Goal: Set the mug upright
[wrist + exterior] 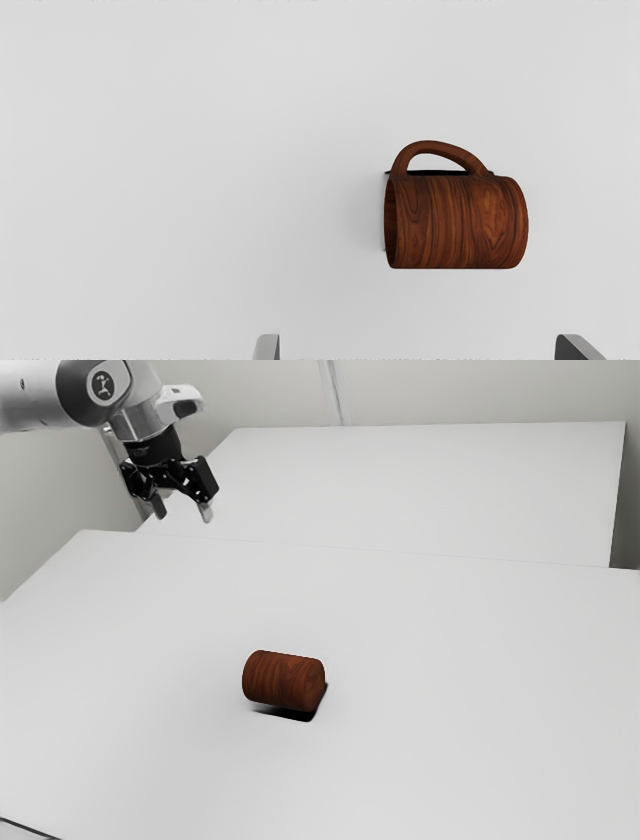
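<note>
Sideways on a plain white table point(450, 640), a brown wood-grained mug point(283, 681) is laid, its round wall resting on the surface. Its long axis is held flat and, in the exterior view, is run mainly across, tipped a little downward toward the exterior view's right. The closed base point(315, 684) is turned to the exterior view's right, and the open end is pointed toward the exterior view's left. A dark shadow point(305, 715) is cast along the lower side of the mug and by its base.

At the exterior view's upper left, the black gripper point(182, 513) is held raised, well apart from the mug. Its jaws are spread wide, with nothing gripped between them.

By the wrist view, the mug's inside is revealed through its mouth point(390, 225), along with a curved handle point(428, 146), set on the side of the body away from the fingertips point(267, 347). There the long axis is lined up roughly parallel to the line from one fingertip to the other, and the mouth is aimed toward the side of the fingertip farther from the mug. By the exterior view, the outer face of the base is shown instead.
</note>
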Tool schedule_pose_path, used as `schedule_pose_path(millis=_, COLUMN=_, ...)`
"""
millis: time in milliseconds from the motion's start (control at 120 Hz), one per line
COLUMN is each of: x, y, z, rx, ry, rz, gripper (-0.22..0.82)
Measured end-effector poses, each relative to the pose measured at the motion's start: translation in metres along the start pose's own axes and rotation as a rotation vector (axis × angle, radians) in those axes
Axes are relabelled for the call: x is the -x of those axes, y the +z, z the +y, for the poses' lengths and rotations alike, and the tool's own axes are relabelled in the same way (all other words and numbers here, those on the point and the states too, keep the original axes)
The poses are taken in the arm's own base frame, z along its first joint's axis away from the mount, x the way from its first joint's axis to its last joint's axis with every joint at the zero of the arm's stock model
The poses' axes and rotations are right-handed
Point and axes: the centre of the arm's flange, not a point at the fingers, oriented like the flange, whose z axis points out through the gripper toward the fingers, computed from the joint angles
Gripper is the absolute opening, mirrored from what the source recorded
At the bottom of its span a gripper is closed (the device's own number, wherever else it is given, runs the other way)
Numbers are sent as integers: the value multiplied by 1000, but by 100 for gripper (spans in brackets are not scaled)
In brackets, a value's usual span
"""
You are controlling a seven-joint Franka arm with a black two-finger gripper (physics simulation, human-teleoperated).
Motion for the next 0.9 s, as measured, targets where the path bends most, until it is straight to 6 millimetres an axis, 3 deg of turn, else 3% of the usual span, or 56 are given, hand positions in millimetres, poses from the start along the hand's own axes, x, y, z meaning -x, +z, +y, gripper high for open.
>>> schedule_pose_path(millis=208, x=10, y=-10, z=20, rx=-7, ry=30, rz=19, gripper=60)
schedule_pose_path(millis=442, x=18, y=-5, z=13, rx=1, ry=7, rz=4, gripper=60)
schedule_pose_path(millis=642, x=20, y=8, z=-6, rx=87, ry=-51, rz=-31, gripper=60)
schedule_pose_path(millis=775, x=24, y=40, z=-27, rx=157, ry=-105, rz=-90, gripper=60)
schedule_pose_path(millis=900, x=27, y=83, z=-42, rx=239, ry=-131, rz=-119, gripper=60)
